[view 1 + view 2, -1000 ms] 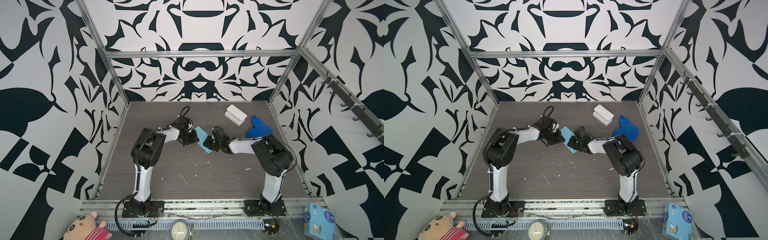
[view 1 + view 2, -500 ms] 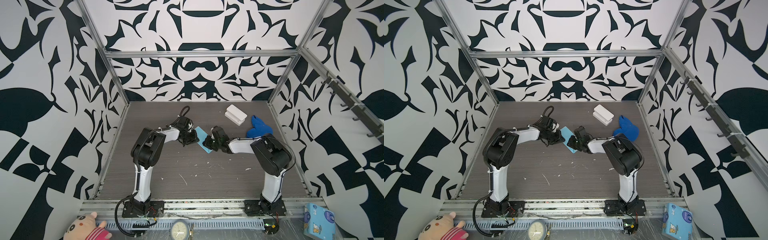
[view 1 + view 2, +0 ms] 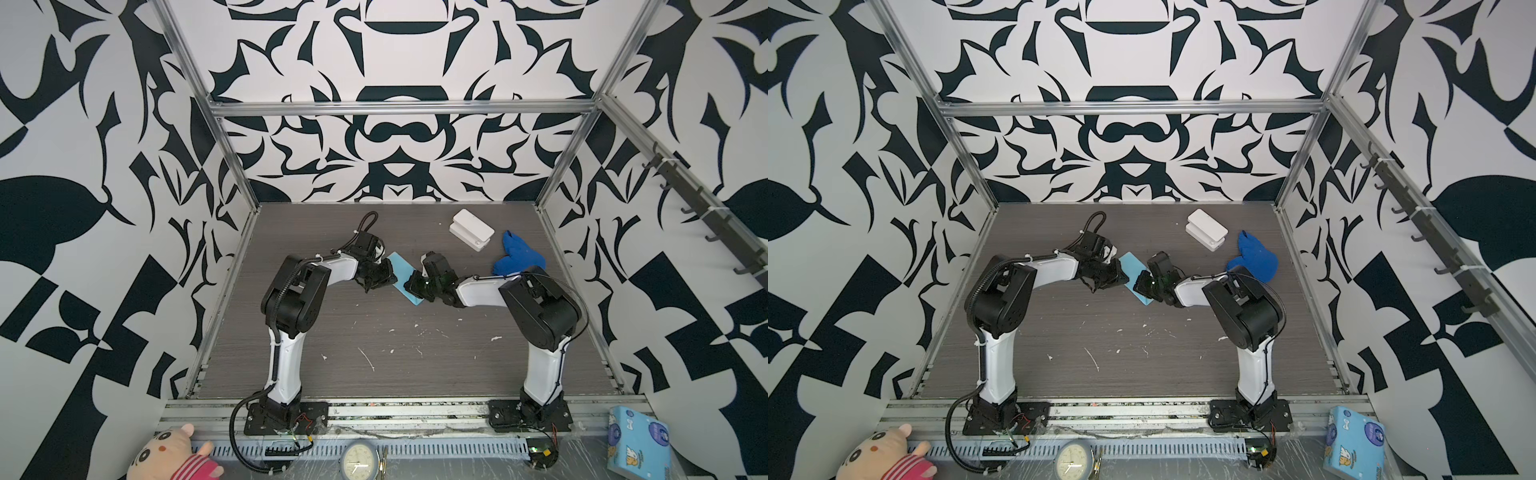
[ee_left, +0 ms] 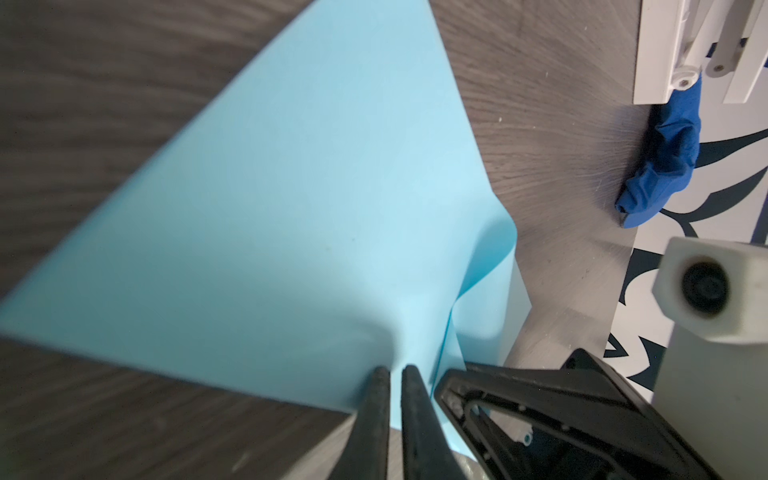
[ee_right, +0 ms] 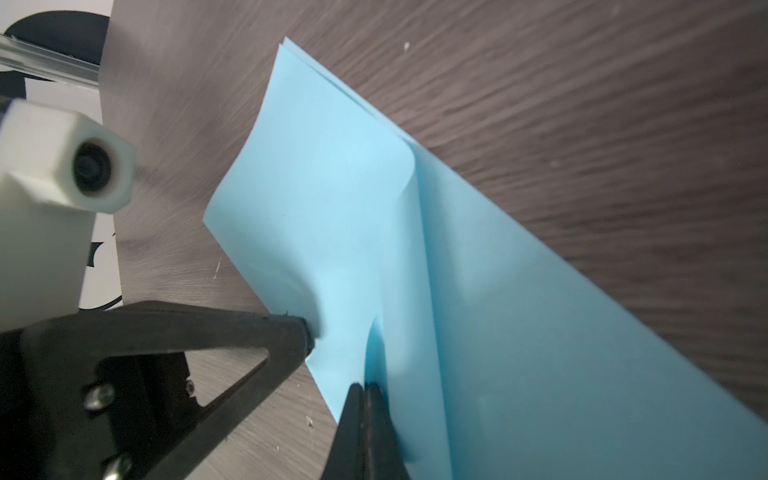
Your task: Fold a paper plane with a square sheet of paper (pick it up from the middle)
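The square sheet of paper (image 3: 400, 268) (image 3: 1133, 266) is light blue, doubled over on itself, and lies on the middle of the table between my two grippers. My left gripper (image 4: 395, 370) is shut on one edge of it; a sliver of paper shows between its fingers. My right gripper (image 5: 364, 386) is shut on the sheet's other side, close to a soft fold (image 5: 409, 166). In both top views the left gripper (image 3: 388, 276) and the right gripper (image 3: 412, 286) almost touch. No paper plane is in view.
A white box (image 3: 471, 229) lies at the back right with a royal-blue cloth lump (image 3: 518, 259) beside it. White specks dot the dark table (image 3: 395, 357). Outside the front rail are a printed light-blue box (image 3: 638, 446), a plush toy (image 3: 174, 457) and a clock (image 3: 360, 459).
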Action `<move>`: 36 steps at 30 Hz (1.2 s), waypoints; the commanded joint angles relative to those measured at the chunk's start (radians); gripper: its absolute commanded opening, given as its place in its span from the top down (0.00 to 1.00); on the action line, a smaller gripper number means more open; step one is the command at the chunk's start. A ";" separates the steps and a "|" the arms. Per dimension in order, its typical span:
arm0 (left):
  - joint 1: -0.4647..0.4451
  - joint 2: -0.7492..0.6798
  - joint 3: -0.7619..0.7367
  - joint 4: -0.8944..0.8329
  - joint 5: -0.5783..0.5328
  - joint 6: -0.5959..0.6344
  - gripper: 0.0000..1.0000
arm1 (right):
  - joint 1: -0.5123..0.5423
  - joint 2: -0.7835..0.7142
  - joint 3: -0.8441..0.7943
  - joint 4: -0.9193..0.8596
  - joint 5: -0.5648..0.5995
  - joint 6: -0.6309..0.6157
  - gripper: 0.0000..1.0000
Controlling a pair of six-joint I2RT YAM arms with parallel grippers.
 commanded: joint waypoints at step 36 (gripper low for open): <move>-0.001 0.027 0.022 -0.095 -0.032 0.009 0.88 | -0.002 0.024 -0.008 0.036 0.007 0.003 1.00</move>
